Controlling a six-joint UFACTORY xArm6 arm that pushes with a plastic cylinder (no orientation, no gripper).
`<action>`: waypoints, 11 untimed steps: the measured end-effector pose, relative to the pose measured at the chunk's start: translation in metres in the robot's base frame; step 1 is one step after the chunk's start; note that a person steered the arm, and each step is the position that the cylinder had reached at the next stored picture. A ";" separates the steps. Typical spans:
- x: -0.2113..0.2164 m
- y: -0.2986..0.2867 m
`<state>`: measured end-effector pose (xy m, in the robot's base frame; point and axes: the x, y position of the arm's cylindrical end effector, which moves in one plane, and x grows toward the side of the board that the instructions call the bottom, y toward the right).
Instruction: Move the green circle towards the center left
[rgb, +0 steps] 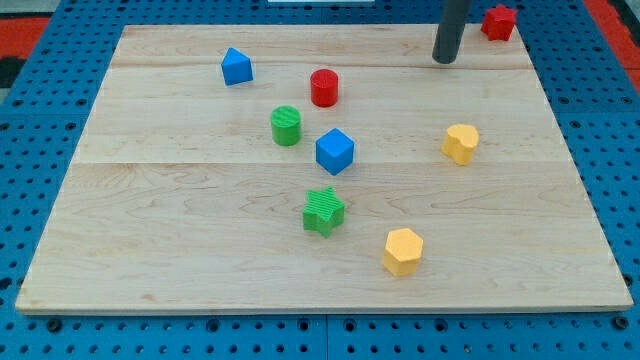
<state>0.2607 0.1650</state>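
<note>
The green circle (286, 125), a short green cylinder, stands a little left of the board's middle. A red cylinder (323, 87) is just above and right of it, and a blue cube (335, 151) is just below and right of it. My tip (445, 58) rests near the board's top edge, right of centre, well away from the green circle and to its upper right. Nothing touches the tip.
A blue house-shaped block (236, 66) sits at the upper left. A green star (323, 210) and a yellow hexagon (403, 250) lie toward the bottom. Another yellow block (460, 142) is at the right. A red block (499, 21) sits at the top right corner. The wooden board (150, 230) lies on a blue pegboard.
</note>
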 end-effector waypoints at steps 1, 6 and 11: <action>0.003 -0.030; 0.126 -0.241; 0.095 -0.319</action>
